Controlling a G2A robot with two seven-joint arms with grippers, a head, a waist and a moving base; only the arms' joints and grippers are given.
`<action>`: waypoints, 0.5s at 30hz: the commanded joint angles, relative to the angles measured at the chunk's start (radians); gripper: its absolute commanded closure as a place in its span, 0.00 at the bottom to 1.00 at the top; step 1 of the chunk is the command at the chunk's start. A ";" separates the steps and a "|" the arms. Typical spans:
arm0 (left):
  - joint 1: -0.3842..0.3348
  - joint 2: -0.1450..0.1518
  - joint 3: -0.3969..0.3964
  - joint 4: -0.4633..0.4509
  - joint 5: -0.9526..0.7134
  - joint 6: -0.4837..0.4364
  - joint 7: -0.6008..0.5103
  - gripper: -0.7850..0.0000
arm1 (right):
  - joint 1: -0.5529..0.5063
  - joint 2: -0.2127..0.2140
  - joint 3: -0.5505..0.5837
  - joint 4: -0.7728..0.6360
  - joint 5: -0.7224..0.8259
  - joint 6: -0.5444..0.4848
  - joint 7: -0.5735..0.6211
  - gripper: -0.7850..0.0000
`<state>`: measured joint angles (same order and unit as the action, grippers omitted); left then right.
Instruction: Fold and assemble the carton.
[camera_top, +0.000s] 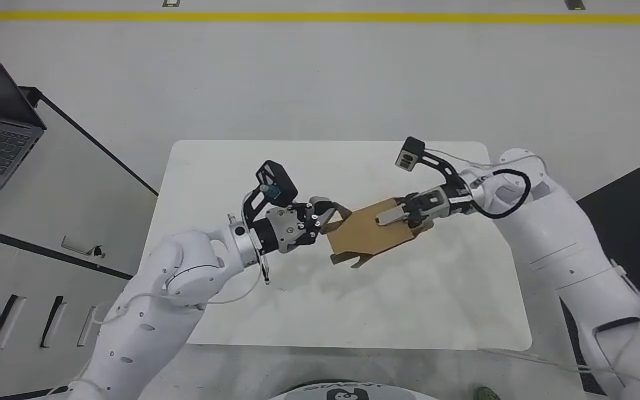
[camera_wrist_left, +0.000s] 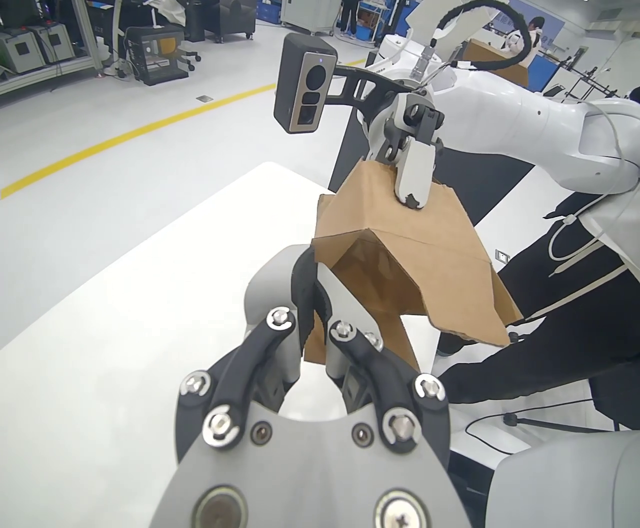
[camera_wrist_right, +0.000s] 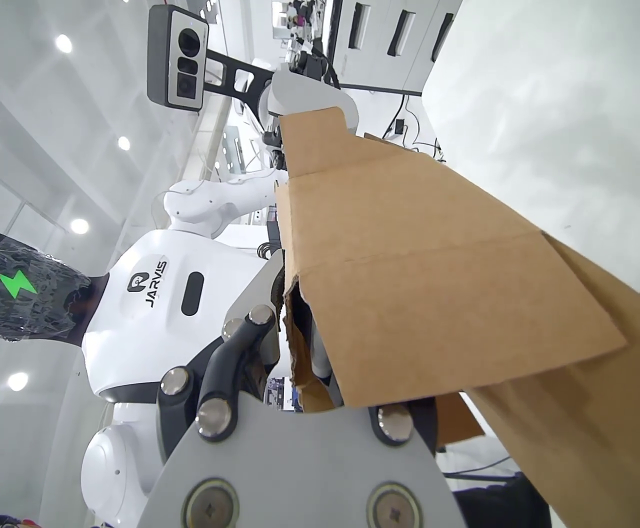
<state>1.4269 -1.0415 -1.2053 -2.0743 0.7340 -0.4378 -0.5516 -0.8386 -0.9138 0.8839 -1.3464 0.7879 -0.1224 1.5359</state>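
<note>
**Carton of brown cardboard (camera_top: 372, 233), gripped at both ends**

It's held half-opened above the white desk (camera_top: 300, 300). One flap is pinched by the left end effector (camera_top: 322, 217), the opposite edge clamped by the right end effector (camera_top: 412, 213), so its long axis is run straight between them. Both are angled inward, equally near.

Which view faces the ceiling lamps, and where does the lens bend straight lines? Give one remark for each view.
Top view: even light on the table, no harsh glare. Left wrist view: the yellow floor line bows, a wide-lens effect. Right wrist view: it looks up into round ceiling lamps, which glare as white spots, while the carton face is evenly lit.
</note>
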 joint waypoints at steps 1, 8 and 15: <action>0.000 0.000 0.001 0.000 -0.001 -0.002 0.002 1.00 | 0.004 0.005 -0.011 -0.004 0.005 -0.003 0.000 1.00; -0.004 0.000 0.010 0.001 -0.003 -0.006 -0.002 1.00 | 0.024 0.023 -0.053 -0.008 0.005 -0.008 0.000 1.00; -0.010 0.000 0.017 0.003 -0.005 -0.007 -0.003 1.00 | 0.046 0.036 -0.091 -0.010 0.020 -0.017 0.000 1.00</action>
<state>1.4173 -1.0420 -1.1876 -2.0719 0.7290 -0.4452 -0.5560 -0.7952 -0.8794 0.7955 -1.3580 0.8045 -0.1378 1.5359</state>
